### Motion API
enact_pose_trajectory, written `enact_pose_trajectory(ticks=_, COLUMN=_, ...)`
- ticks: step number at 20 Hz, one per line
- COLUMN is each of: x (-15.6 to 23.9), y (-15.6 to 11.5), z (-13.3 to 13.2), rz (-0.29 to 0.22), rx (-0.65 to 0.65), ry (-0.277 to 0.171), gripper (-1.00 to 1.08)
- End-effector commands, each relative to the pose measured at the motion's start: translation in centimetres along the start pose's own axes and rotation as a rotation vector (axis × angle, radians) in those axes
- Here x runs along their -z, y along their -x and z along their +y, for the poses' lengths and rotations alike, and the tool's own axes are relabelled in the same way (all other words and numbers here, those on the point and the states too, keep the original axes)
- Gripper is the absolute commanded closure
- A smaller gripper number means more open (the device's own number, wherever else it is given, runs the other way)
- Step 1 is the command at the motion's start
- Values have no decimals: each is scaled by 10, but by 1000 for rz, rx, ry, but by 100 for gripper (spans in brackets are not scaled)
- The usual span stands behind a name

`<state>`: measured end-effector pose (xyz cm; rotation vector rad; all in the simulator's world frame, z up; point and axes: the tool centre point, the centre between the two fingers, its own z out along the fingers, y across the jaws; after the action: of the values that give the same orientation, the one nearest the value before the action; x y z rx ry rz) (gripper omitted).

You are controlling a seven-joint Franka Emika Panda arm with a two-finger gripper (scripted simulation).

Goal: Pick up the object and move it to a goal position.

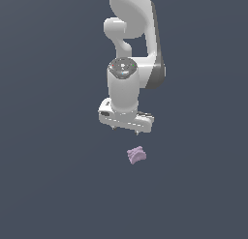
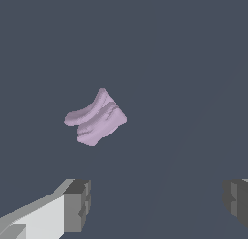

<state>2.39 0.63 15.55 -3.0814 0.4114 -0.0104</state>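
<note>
Grey blocky fingers (image 2: 77, 204) spread, lumpy matte lilac object (image 2: 96, 118)

White arm (image 1: 127, 49) (grey finger pads (image 2: 77, 205))

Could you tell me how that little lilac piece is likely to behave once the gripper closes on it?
The lilac piece looks crumpled and folded like cloth, so probably soft. Its notched, uneven sides may let it twist between the fingers. It is small beside the open gripper, so likely light.

The object (image 1: 136, 155) is showing pale lilac with faint ridged shading. The arm (image 1: 130, 49) is showing white with a dark grey side band. The fingertips (image 2: 77, 205) are looking grey. The worktop (image 1: 48, 185) is appearing plain slate blue.
</note>
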Motion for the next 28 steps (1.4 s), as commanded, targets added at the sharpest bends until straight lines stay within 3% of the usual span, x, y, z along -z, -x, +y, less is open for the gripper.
enact_pose_trajectory(ticks=1, x=-4, y=-3, z=-3, rz=-1, rx=-54, ry=1, gripper=-92)
enact_pose_trajectory(ticks=28, x=-50, y=-37, z=-49, rz=4, rx=-720, ry=23, gripper=-92)
